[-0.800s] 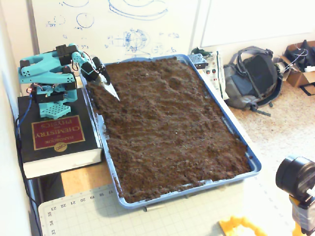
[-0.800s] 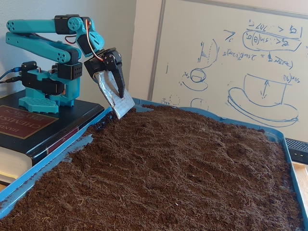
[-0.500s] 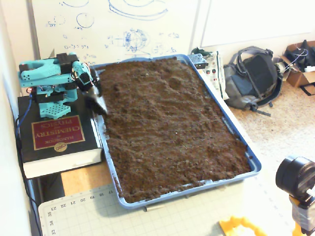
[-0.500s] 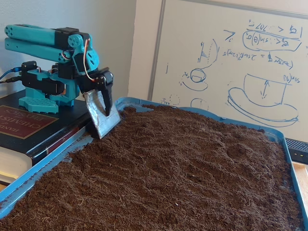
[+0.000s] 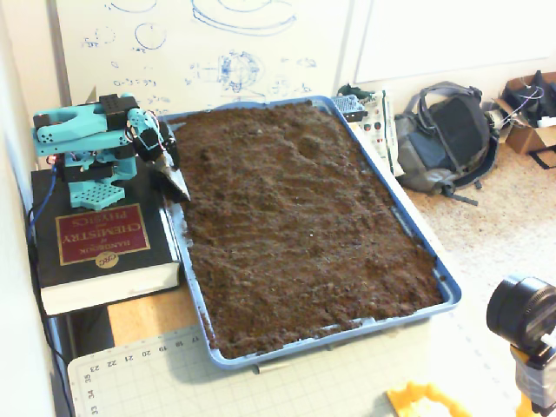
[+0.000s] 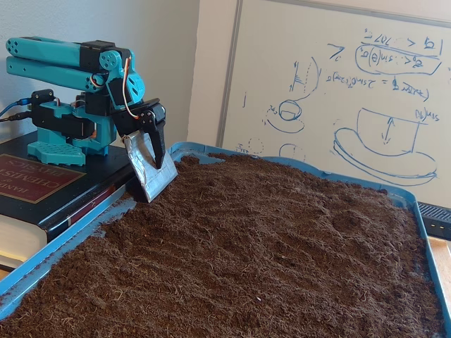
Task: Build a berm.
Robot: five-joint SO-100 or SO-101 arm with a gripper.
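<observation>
Oddly, no berm shows; tool (image 6: 156, 184) fingers together, tip in soil (image 6: 268, 246).

Rough brown dirt, shiny metal and smooth plastic

The soil (image 6: 282, 246) is dark, crumbly and rough, with no shine. It sits in a smooth blue plastic tray (image 5: 447, 291). The arm (image 6: 70, 60) is teal plastic, smooth with a dull glow, and its gripper (image 6: 151, 176) holds a flat blade (image 6: 146, 169) of grey, shiny metal. The book (image 5: 91, 239) under the arm has a glossy black and red cover. The whiteboard (image 6: 338, 91) is smooth and white. The backpack (image 5: 443, 135) looks like soft grey cloth.
</observation>
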